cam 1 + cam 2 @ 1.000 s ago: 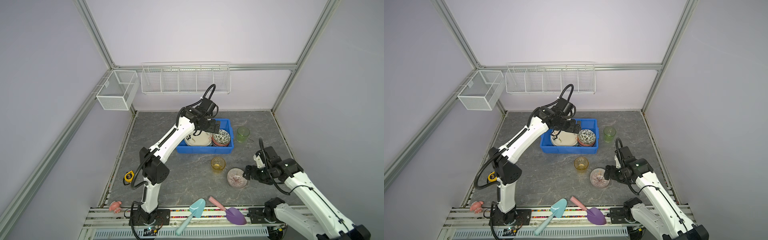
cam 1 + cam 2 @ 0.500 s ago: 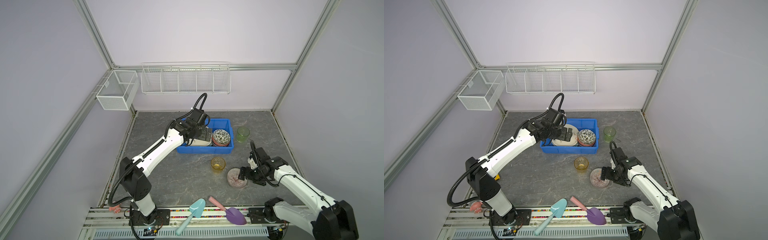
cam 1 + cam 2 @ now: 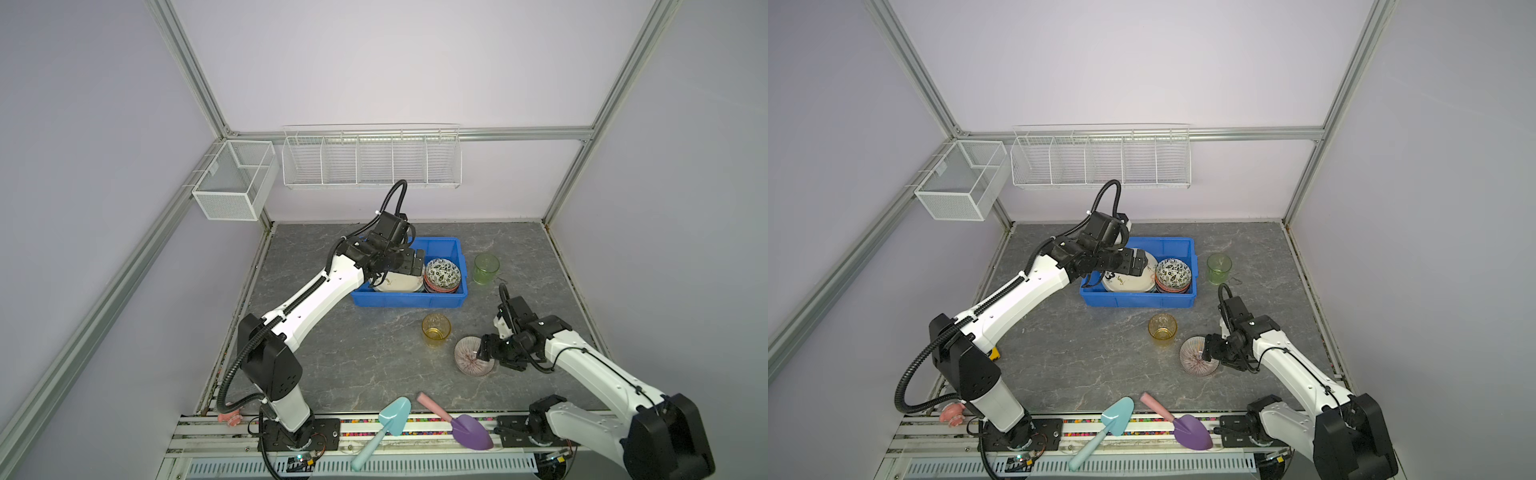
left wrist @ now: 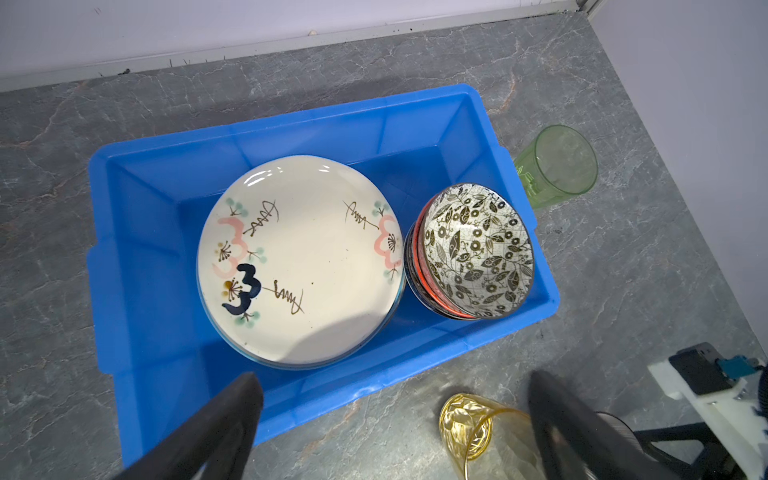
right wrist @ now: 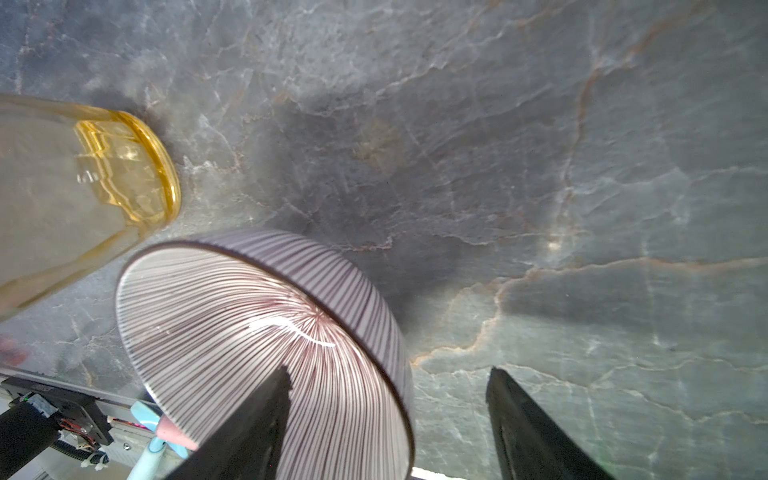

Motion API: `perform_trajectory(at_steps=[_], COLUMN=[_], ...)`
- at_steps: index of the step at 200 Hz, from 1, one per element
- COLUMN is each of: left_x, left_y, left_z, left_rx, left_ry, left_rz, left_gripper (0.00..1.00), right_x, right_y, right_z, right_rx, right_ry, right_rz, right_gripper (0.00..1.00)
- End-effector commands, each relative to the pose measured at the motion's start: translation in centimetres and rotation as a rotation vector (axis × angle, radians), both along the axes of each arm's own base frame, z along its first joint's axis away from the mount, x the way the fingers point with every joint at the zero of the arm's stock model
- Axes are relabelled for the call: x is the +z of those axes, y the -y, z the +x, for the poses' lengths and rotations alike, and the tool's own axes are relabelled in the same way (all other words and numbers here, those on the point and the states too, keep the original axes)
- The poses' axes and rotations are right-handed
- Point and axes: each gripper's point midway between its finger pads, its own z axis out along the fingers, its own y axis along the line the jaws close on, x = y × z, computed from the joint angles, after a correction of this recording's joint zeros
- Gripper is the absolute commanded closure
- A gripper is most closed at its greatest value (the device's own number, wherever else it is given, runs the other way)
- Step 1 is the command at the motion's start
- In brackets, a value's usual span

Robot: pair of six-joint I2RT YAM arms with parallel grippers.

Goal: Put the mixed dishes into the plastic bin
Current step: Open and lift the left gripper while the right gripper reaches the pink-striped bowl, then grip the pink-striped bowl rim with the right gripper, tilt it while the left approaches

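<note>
Gripping the pink-ribbed bowl [image 5: 249, 324]: pinch the wall squarely, one finger inside and one outside. Close gently, since I judge the bowl could tip or slide on the table [image 3: 374, 353].
Right hand [image 5: 390, 374]: half-wide and holding nothing. Its fingers straddle the bowl's rim, the outer one apart from the wall.
Right arm: low, stretched in from the lower right of both top views, with the wrist bent down at the bowl's right edge.
Bowl's place: on the table, lower right of centre in a top view, just beside the amber tumbler [image 3: 436, 330] and well apart from the blue bin [image 3: 407, 300].
Lift: it should probably rise straight up, clear of the tumbler, before swinging up-frame to the bin.
Left hand [image 4: 395, 378]: wide and empty, hanging over the bin by the cream scribbled plate [image 4: 299, 257].
Left arm: reaches diagonally from the lower left to the centre of both top views.
Bin's contents: in a top view, plate at left and leafy bowl [image 4: 478, 249] on stacked bowls at right. The green tumbler [image 3: 486, 269] stands outside, right of the bin.
</note>
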Motion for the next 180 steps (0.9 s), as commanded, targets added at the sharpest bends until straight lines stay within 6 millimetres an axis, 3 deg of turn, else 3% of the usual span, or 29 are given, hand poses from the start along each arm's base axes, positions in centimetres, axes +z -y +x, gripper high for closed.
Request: perform_trajectory(at_steps=[1,114,180], left_x=[0.1,-0.2,-2.3], left_y=[-0.4,-0.5,-1.7], left_z=[0.1,0.1,-2.6], left_rx=[0.006,0.012,0.093], left_ry=[0.009,-0.008,-0.143], left_rz=[-0.001,-0.003,-0.058], left_gripper=[0.00,0.00,0.08], right_x=[0.5,0.1,-0.2], right_y=[0.1,0.0,-0.7], right_z=[0.1,0.5,1.4], right_rx=[0.008,0.037,0.040], right_ry=[0.011,0.017,0.030], right_rz=[-0.006,-0.011,0.011], right_gripper=[0.24,0.46,0.64])
